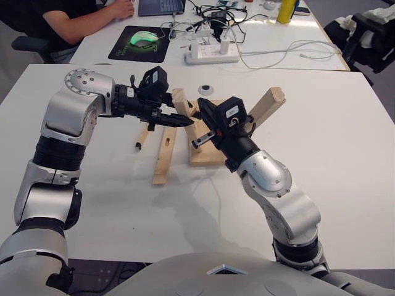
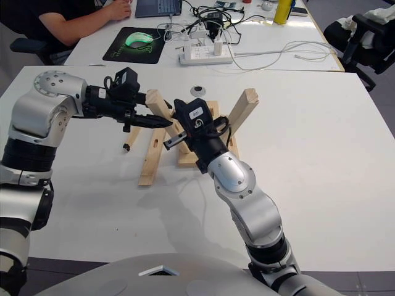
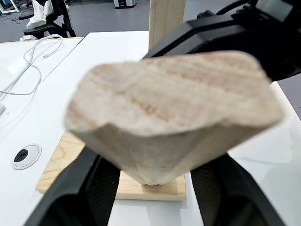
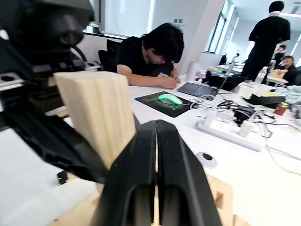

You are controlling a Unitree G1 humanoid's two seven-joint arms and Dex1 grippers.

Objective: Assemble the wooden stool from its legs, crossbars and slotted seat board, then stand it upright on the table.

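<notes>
Left end effector [image 1: 176, 121] clamps wood leg [image 3: 174, 108] near its top end, over seat board [image 1: 207, 158] on table [image 1: 321, 154]. Right end effector [image 1: 199, 142] pinched together, looks empty. Leg prob. stiff, light; grip flat faces.

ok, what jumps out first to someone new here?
Both arms meet mid-table over the half-built pale wooden stool: the left gripper clamps one pale wooden leg, and the right gripper sits shut beside it. A slanted wooden leg juts up behind, and a loose slotted wooden bar lies on the white table.
</notes>
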